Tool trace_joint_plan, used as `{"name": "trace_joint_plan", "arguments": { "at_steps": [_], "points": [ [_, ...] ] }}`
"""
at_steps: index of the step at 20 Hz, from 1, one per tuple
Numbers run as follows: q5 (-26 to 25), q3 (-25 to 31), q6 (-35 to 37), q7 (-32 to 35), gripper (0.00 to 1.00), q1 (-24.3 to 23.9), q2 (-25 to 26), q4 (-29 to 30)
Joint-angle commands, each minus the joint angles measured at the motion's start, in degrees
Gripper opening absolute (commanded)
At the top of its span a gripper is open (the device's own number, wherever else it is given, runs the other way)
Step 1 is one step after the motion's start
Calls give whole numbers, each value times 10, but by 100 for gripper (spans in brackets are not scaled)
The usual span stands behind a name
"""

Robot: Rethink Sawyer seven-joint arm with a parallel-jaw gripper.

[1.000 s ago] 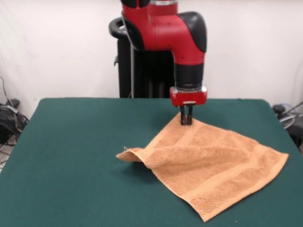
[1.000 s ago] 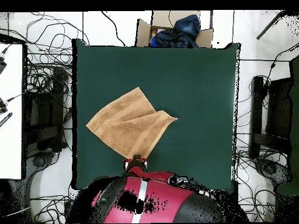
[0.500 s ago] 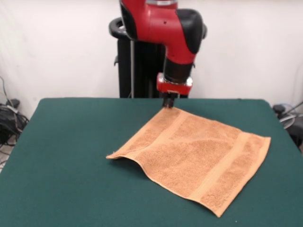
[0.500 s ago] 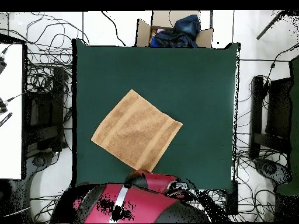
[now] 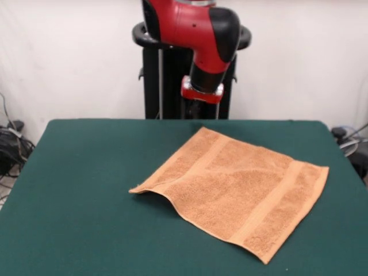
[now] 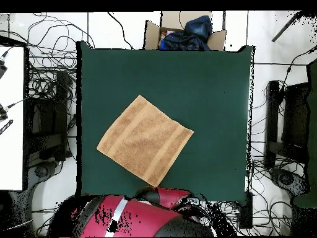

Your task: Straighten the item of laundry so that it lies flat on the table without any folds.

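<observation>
Towel (image 5: 233,192) lay spread open mid-counter (image 5: 86,172), toward your robot-side edge, turned diagonal. One corner (image 5: 138,188) looked slightly lifted; otherwise no folds, so flattening seemed nearly complete. Claw (image 5: 201,106) was raised clear; you cannot tell its opening.
</observation>
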Motion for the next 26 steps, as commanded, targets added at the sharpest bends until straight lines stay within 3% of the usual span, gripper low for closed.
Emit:
{"name": "trace_joint_plan", "arguments": {
  "at_steps": [1,6,9,15,20,23,26],
  "points": [
    [27,6,19,92,0,-2,33,-48],
    [-9,154,-56,64,0,-139,-29,13],
    [-14,170,-42,61,0,-148,-59,24],
    [-8,119,53,48,0,-100,-123,19],
    [-4,134,89,34,0,-107,-166,20],
    [-4,159,73,35,0,-126,-176,27],
    [-2,233,-7,55,0,-187,-164,55]
  ]
}}
